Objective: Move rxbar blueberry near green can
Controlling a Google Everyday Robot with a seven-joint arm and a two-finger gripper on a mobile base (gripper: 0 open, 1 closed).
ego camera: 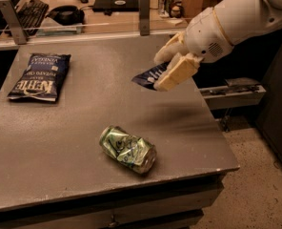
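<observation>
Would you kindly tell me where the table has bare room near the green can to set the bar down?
Bare table lies between the green can and the right edge, and between can and chip bag. The front edge beside the can is tight. The gripper, holding the rxbar blueberry, hangs above the back right.
</observation>
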